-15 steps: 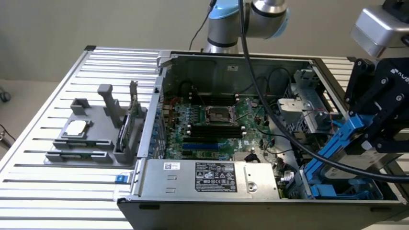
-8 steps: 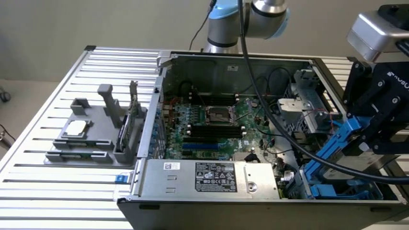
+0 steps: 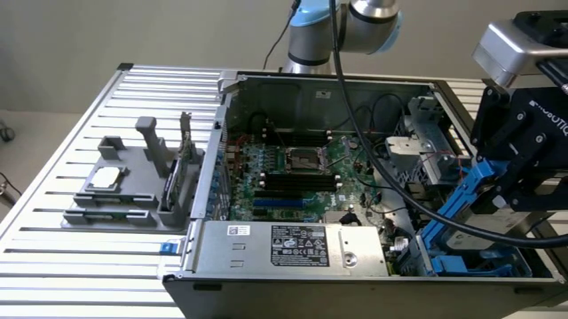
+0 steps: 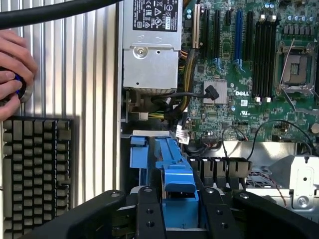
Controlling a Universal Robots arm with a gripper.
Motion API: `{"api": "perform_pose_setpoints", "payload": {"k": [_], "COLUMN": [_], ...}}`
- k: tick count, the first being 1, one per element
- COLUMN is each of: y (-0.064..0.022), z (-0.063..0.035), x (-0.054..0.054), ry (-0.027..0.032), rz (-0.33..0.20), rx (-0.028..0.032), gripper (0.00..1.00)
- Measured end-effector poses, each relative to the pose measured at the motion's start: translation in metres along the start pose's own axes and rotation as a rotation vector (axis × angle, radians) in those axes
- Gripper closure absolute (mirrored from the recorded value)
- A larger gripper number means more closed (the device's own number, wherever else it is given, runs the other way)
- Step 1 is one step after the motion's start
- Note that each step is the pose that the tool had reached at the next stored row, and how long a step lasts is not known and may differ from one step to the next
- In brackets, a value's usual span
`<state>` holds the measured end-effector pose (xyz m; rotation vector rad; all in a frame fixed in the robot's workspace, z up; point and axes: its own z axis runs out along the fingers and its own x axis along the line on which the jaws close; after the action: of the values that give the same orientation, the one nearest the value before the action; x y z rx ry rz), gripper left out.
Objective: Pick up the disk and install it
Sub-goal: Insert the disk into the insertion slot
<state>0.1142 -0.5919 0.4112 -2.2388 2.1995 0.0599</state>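
Although the disk (image 3: 461,199) is off its rest and in the arm's keeping, it is not yet seated, so I judge the pick-up done and the installing in hand; the gripper (image 4: 177,193) is clenched on the disk's blue carrier, one black finger (image 4: 148,209) on each side of it, as the wrist view shows plainly. Seen from outside, the disk hangs tilted, high end toward the gripper and low end dipping into the open computer case (image 3: 320,78) at its near corner on the exterior view's right; the case itself stands on the slatted worktop (image 3: 71,266), toward the edge on the exterior view's right. Just below the disk's low end sits the blue drive bay (image 3: 466,267); whether carrier and bay already touch I cannot tell. Beside that corner, along the case's near edge, lies the grey power supply (image 3: 293,244), and the motherboard (image 3: 293,166) fills the middle of the case. Near the worktop's opposite edge stands a grey fixture (image 3: 116,193), well apart from the work. In the wrist view a person's hand (image 4: 12,69) rests beside a keyboard (image 4: 37,164). To my mind the seating calls for the carrier brought square with the bay's rails; a black cable (image 3: 400,193) loops close by, and I would mind it, since a tilted entry could jam.
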Motion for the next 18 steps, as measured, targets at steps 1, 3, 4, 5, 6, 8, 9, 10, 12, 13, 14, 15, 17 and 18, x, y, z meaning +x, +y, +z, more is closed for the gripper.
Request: {"api": "perform_pose_setpoints", "payload": {"k": [1, 3, 4, 5, 6, 8, 9, 10, 12, 13, 14, 15, 17, 18], "y": [0.0, 0.0, 0.0, -0.0001, -0.0001, -0.0001, 0.0, 0.0, 0.0, 0.0, 0.0, 0.0, -0.0001, -0.0004], "z": [0.0002, 0.0003, 0.0004, 0.0008, 0.0007, 0.0006, 0.0006, 0.0007, 0.0008, 0.0008, 0.0009, 0.0009, 0.0009, 0.0009], "x": [0.0, 0.0, -0.0001, -0.0002, -0.0001, -0.0001, 0.0, -0.0001, 0.0, 0.0, 0.0, 0.0, 0.0, -0.0001], "ry": [0.0001, 0.0002, -0.0001, -0.0012, -0.0002, 0.0002, 0.0004, 0.0002, 0.0003, 0.0002, 0.0001, 0.0001, 0.0, 0.0], "rz": [0.0, 0.0, 0.0, 0.0, 0.0, 0.0, 0.0, 0.0, 0.0, 0.0, 0.0, 0.0, 0.0, 0.0], "rx": [0.0002, 0.0002, 0.0003, 0.0005, 0.0003, 0.0002, 0.0002, 0.0002, 0.0002, 0.0002, 0.0002, 0.0002, 0.0003, 0.0002], "gripper": [0.67, 0.67, 0.67, 0.66, 0.66, 0.6, 0.6, 0.6, 0.6, 0.6, 0.6, 0.6, 0.62, 0.62]}}
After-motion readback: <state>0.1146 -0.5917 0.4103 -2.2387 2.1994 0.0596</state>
